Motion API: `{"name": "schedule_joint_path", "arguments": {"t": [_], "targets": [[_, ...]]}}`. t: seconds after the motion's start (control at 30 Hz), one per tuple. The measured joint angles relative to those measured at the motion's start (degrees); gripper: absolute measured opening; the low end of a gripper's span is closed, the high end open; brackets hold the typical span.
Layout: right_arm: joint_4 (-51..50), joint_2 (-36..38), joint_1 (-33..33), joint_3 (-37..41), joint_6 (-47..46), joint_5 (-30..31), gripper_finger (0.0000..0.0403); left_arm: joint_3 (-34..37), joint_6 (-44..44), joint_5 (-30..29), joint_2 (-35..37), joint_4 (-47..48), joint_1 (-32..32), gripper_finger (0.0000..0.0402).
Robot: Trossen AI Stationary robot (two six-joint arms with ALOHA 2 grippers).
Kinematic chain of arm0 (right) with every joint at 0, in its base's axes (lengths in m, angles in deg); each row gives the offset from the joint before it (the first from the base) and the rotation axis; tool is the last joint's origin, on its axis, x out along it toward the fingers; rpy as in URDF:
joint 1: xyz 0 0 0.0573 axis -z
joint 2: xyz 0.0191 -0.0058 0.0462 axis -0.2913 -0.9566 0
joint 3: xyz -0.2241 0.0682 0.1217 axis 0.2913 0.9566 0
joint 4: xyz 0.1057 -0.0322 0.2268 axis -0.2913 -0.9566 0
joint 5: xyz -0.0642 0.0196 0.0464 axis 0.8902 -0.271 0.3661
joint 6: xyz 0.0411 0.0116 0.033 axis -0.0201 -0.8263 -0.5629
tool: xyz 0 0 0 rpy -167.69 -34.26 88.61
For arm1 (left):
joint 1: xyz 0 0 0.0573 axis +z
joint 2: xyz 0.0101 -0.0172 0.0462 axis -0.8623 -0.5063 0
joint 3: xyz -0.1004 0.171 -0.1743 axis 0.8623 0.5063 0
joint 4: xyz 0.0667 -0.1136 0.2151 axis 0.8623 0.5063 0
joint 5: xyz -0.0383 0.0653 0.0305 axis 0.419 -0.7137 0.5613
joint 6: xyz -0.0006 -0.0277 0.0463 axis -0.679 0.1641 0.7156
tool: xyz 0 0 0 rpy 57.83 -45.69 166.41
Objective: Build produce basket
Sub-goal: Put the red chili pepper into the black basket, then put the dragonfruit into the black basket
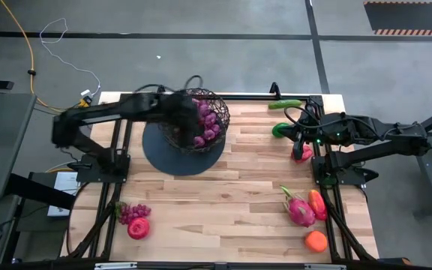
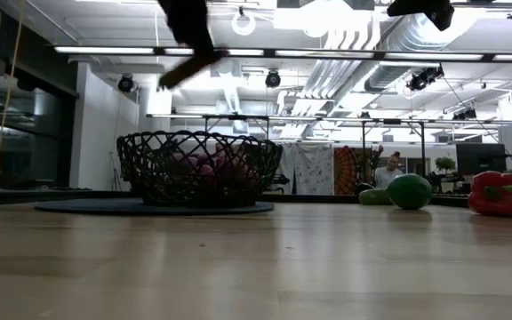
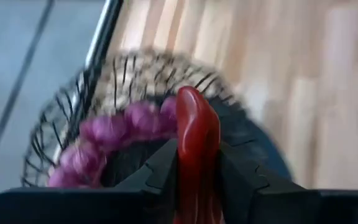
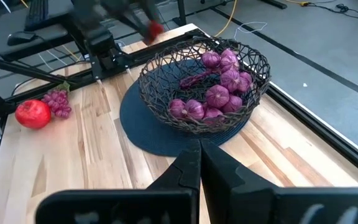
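The black wire basket (image 1: 201, 120) stands on a flat dark round disc (image 1: 178, 159) at the table's back, just left of centre, and several purple round pieces (image 4: 219, 93) lie inside it. My left gripper (image 3: 197, 165) hangs over the basket, shut on a red chili (image 3: 197, 134). My right gripper (image 4: 199, 155) is shut and empty; it is above the table's right side near a green round fruit (image 1: 280, 130). Loose on the table are a cucumber (image 1: 285, 104), a pink dragon fruit (image 1: 300, 211), an orange (image 1: 316, 240), grapes (image 1: 132, 212) and a red fruit (image 1: 138, 228). My left gripper pinches the red chili between its two fingers (image 3: 160, 168). The chili lies along the fingers, and its rounded end (image 3: 194, 102) sticks out past the fingertips. It is lifted clear, above the basket's inside.
A red-orange pepper (image 1: 318, 204) lies beside the dragon fruit near the right edge. A red and pink fruit (image 1: 302, 154) sits under my right arm. The wooden tabletop (image 1: 231, 195) shows bare between the basket and the produce on the right. A person (image 2: 388, 171) sits far behind the table.
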Motion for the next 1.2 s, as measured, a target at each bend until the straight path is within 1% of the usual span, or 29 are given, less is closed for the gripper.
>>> {"name": "schedule_joint_path", "arguments": {"t": [0.13,0.27,0.5,0.57,0.73,0.87,1.03,1.2], "targets": [[0.0,0.0,0.0,0.0,0.0,0.0,0.0,1.1,-6.4,-2.7,-7.4,0.4,4.6,0.009],[0.0,0.0,0.0,0.0,0.0,0.0,0.0,1.6,-14.6,-0.6,-13.3,0.4,8.9,0.0087],[0.0,0.0,0.0,0.0,0.1,0.0,0.0,1.6,-23.5,0.1,-19.8,-1.7,13.8,0.0079],[0.0,0.0,0.0,0.0,0.1,0.0,0.0,1.6,-24.5,-0.1,-20.5,-0.3,14.7,0.008],[0.0,0.0,0.0,0.0,0.2,0.0,0.0,1.6,-25.3,-4.5,-20.7,-0.1,15.3,0.0081],[0.0,0.0,0.0,0.0,0.2,0.0,0.0,1.6,-26.1,-5.9,-20.7,-0.4,15.6,0.0088],[0.0,0.0,0.0,0.0,0.2,0.0,0.0,1.6,-29.1,-7.3,-20.7,-0.5,16.2,0.012],[0.0,0.0,0.0,0.0,0.2,0.0,0.0,1.6,-30.0,-7.5,-20.7,-0.5,16.5,0.0167]]}}
